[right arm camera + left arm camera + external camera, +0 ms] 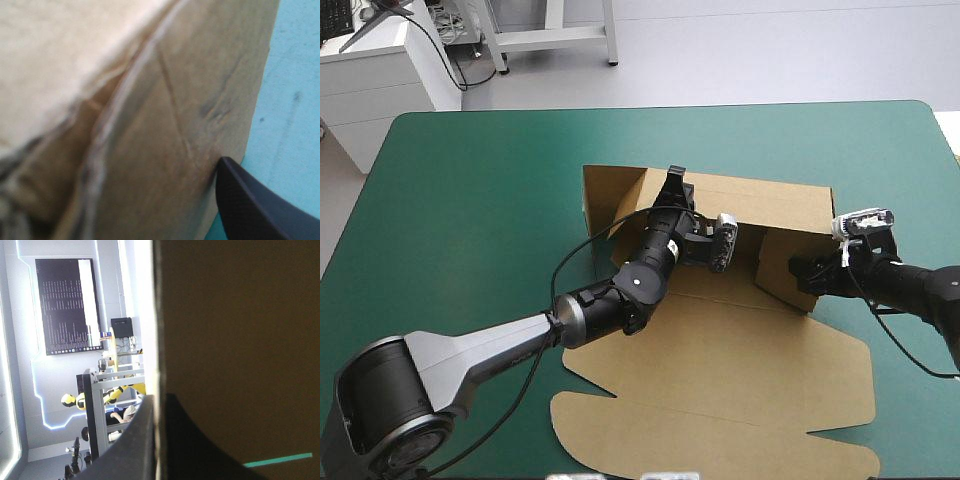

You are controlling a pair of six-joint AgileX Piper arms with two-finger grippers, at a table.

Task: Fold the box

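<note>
The brown box (740, 350) lies in the middle of the teal-green table, its back wall (770, 205) raised and its front panels flat. My left gripper (675, 182) sits on the top edge of that back wall. In the left wrist view its black fingers (130, 440) are shut on the box, the board's edge (156, 340) running up between them. My right gripper (803, 272) is at the raised right side wall (782, 255). There one black finger (255, 200) stands wide to the wall's outer side against the board (165, 125). The board hides the other finger.
The left side flap (605, 195) stands up at the back left corner. The flat lid panel (720, 425) reaches almost to the table's front edge. Bare teal-green cover (470, 200) lies left of and behind the box.
</note>
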